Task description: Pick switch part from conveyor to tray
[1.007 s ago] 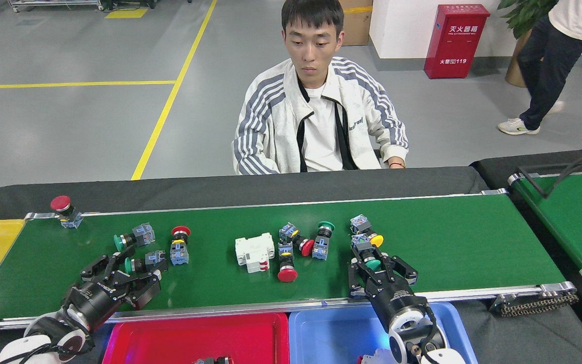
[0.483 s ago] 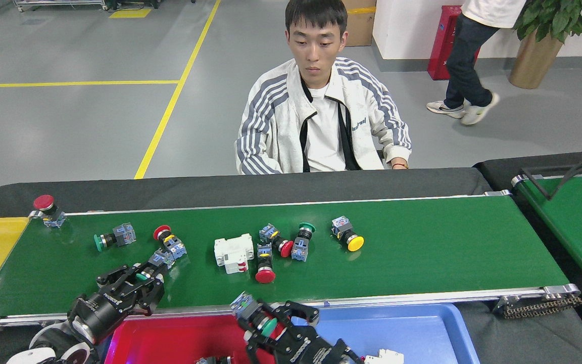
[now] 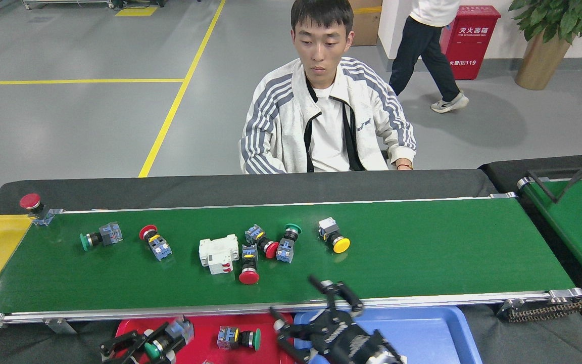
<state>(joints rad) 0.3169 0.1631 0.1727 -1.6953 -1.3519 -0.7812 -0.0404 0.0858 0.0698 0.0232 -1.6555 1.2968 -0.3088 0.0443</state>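
Left gripper (image 3: 162, 344) low over the red tray (image 3: 205, 328), fingers clamped on a green-capped switch (image 3: 167, 341). Right gripper (image 3: 311, 316) over the seam between red tray and blue tray (image 3: 422, 328), jaws spread wide, holding nothing. A second green-capped switch (image 3: 239, 337) lies loose in the red tray, between the two grippers. On the conveyor (image 3: 422, 253): several more button switches, a white breaker (image 3: 217, 253) among them. A person (image 3: 327, 116) sits behind the conveyor.
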